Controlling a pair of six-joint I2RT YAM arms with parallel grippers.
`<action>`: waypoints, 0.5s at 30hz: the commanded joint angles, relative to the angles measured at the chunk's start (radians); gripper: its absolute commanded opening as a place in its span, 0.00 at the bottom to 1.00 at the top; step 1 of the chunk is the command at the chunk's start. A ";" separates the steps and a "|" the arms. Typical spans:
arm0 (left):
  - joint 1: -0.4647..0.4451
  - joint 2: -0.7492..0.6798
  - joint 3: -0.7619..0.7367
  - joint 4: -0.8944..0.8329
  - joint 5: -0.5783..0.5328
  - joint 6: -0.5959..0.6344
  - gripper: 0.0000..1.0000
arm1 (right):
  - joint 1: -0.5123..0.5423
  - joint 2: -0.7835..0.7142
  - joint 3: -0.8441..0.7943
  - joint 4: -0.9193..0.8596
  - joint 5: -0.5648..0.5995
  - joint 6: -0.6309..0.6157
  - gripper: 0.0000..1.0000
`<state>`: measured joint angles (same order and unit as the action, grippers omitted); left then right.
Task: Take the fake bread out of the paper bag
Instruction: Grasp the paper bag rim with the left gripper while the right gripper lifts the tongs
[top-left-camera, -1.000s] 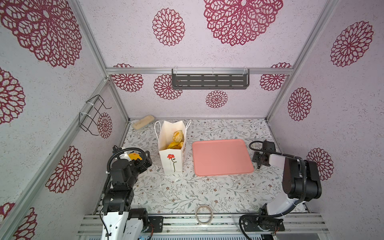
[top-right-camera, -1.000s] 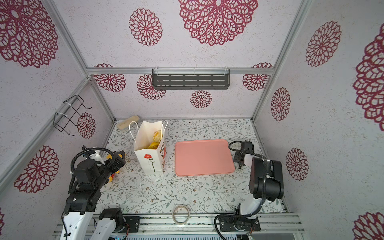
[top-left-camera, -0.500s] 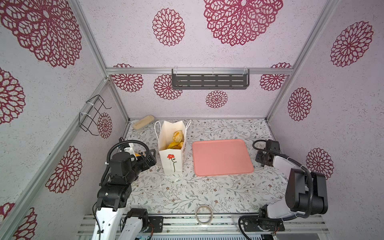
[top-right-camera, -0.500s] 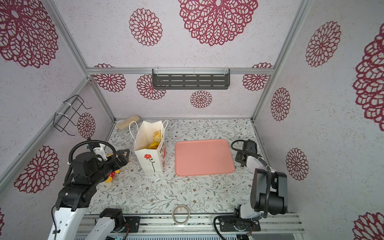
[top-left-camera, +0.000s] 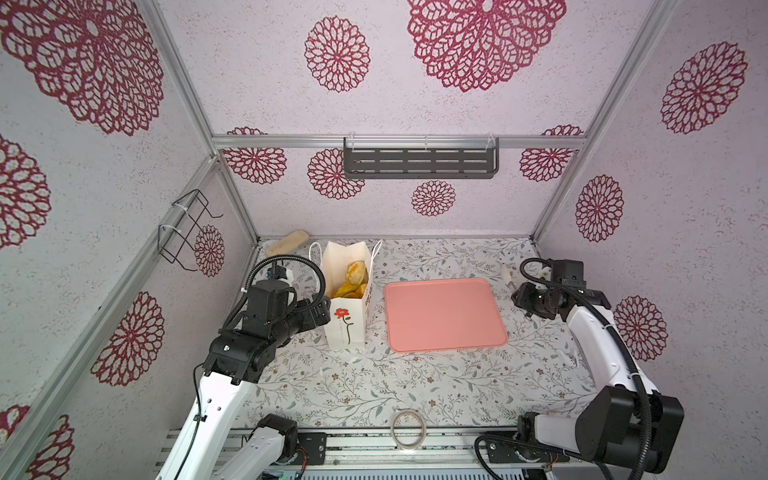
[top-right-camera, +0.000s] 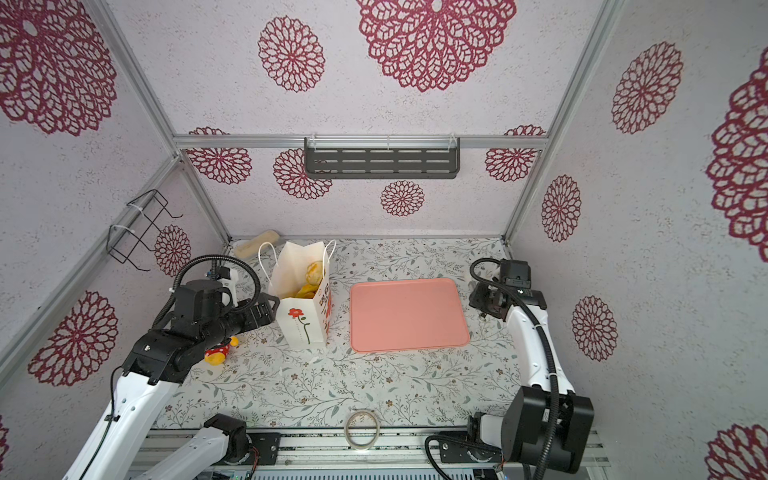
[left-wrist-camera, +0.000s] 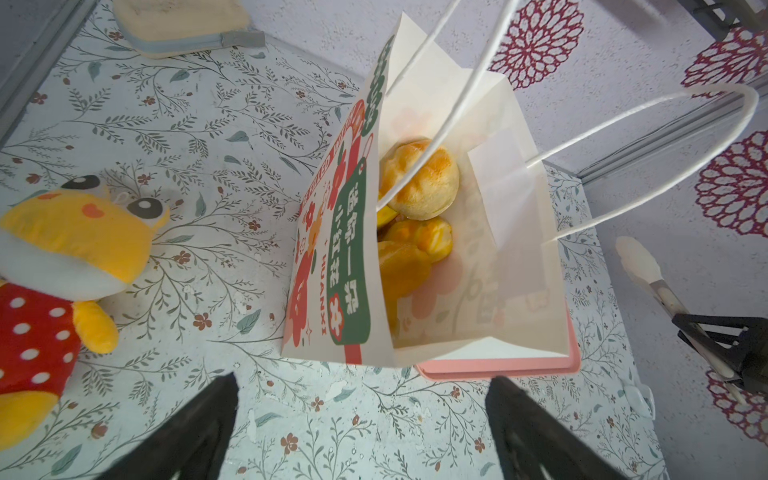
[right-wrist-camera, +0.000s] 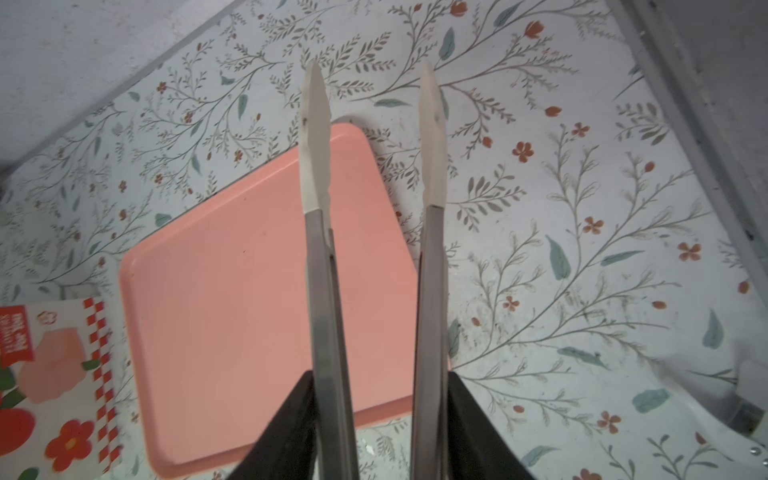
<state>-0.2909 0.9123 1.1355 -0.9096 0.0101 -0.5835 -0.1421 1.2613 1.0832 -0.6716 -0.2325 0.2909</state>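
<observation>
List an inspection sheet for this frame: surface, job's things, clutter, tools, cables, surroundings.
Surface: floral mat, flat, no spills seen.
Job's things: bag upright and open on the mat; bread inside it, none out.
Clutter: pink tray beside the bag, bare; plush by the left arm; beige block at the back corner; tape ring at the front edge.
Tools: left tool open, high beside the bag, holding nothing; right tool shut on tongs, whose tips are apart and empty.
Cables: black cables loop at each wrist; no snag seen.
Surroundings: floral walls; grey shelf on the back wall, wire rack on the left one.
</observation>
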 joint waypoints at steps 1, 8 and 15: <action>-0.023 0.060 0.084 -0.064 0.007 0.026 0.97 | 0.002 -0.079 0.012 -0.084 -0.175 0.057 0.48; -0.048 0.243 0.301 -0.191 -0.121 0.044 0.98 | 0.017 -0.171 0.003 -0.130 -0.297 0.085 0.47; -0.055 0.409 0.432 -0.308 -0.222 0.091 0.92 | 0.033 -0.213 0.033 -0.206 -0.344 0.062 0.48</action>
<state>-0.3363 1.2869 1.5410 -1.1404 -0.1532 -0.5270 -0.1169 1.0813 1.0714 -0.8402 -0.5148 0.3523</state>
